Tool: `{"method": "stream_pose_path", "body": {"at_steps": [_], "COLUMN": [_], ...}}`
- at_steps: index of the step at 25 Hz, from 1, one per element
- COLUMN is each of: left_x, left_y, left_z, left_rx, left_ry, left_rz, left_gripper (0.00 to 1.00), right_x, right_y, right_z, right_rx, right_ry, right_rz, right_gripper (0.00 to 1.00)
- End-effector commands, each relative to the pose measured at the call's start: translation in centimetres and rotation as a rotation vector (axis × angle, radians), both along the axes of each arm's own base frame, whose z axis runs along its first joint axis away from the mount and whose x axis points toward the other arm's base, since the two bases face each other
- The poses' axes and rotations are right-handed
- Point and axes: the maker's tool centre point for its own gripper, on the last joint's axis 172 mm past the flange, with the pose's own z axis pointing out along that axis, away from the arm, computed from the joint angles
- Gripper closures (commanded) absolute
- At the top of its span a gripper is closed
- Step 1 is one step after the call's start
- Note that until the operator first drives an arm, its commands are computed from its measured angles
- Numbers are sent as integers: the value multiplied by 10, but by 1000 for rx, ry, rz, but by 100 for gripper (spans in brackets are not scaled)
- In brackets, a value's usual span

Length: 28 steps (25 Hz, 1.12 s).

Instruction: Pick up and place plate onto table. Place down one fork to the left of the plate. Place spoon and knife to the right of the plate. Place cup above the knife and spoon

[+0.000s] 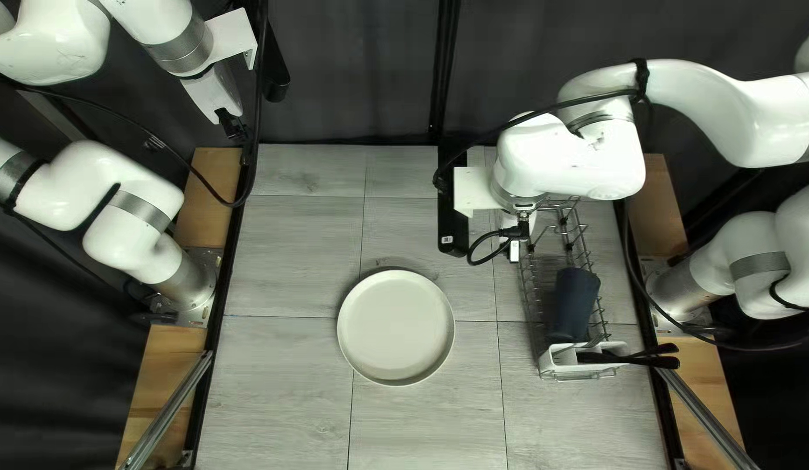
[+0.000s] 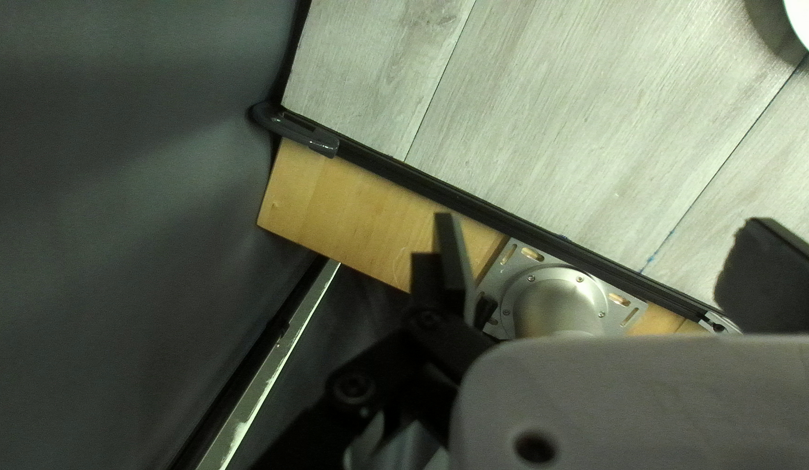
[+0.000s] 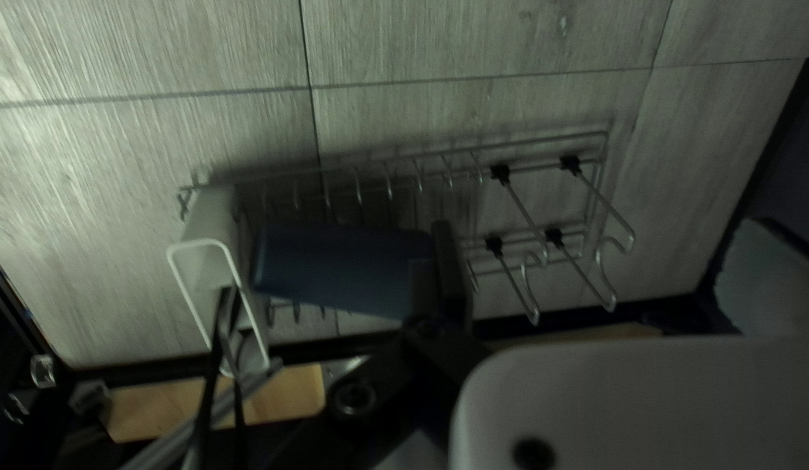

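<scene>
Plate (image 1: 396,327) — on table (image 1: 282,392) | rack (image 3: 606,133): cup (image 1: 575,305) | caddy (image 1: 557,358): cutlery (image 1: 657,357) | left claw (image 1: 234,126), right claw (image 1: 514,247) — both wide

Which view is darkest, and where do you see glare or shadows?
The right wrist view is dimmest, with the dark blue cup in shade; in the left wrist view, glare streaks the metal rail; in the top left view, a thin shadow edges the far side of the plate.

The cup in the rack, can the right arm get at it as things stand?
Probably yes. The right hand hangs open close by, and nothing lies on top of the cup. It isn't between the fingers, though, so the hand would likely shift first.
</scene>
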Motion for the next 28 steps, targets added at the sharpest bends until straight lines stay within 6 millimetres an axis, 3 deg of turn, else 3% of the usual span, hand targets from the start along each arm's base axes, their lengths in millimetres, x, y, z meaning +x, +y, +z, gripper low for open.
{"method": "stream_pose_path", "body": {"at_steps": [1,4,15,24,28], "left_x": [0,0,0,0,0], "left_y": [0,0,0,0,0], "left_z": [0,0,0,0,0], "left_rx": [0,0,0,0,0], "left_ry": [0,0,0,0,0], "left_rz": [0,0,0,0,0], "left_gripper": [0,0,0,0,0], "right_x": [-55,-81,-88,-137,-152], "right_y": [54,90,92,160,177], "right_z": [3,8,6,7,-2], "right_rx": [-23,-60,-64,-4,7], "right_ry": [64,126,141,234,250], "right_rz": [-46,-90,-61,-92,-107], "right_gripper": [0,0,0,0,0]}}
